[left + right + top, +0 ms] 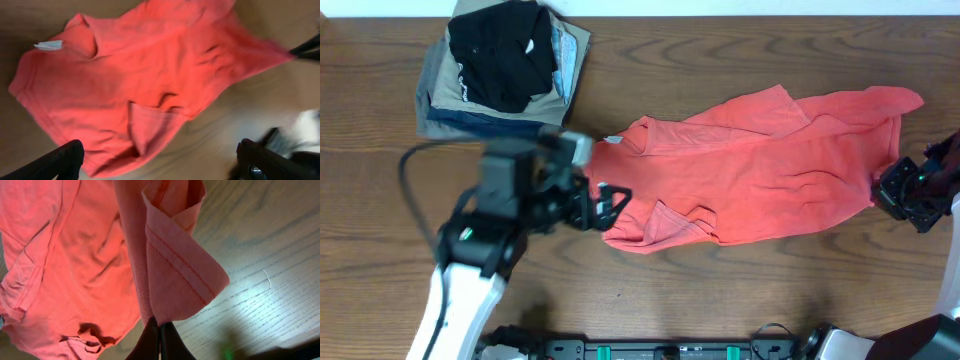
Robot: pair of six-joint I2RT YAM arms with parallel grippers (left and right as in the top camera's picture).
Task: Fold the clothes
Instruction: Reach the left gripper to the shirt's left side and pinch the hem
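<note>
The coral T-shirt [760,165] lies rumpled across the middle and right of the desk [720,300]. The right fingers [159,335] are clenched on its right hem, likely to pull it flat. The left fingers [612,200] hover released at its left edge, apparently ready to take that end.

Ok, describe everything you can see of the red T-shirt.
The coral-red T-shirt looks like soft cotton and lies rumpled and unfolded on the wooden table, white tag at the collar, one sleeve creased over. The right gripper is shut on its edge, holding a fold up; the open left gripper hovers over the collar end.
</note>
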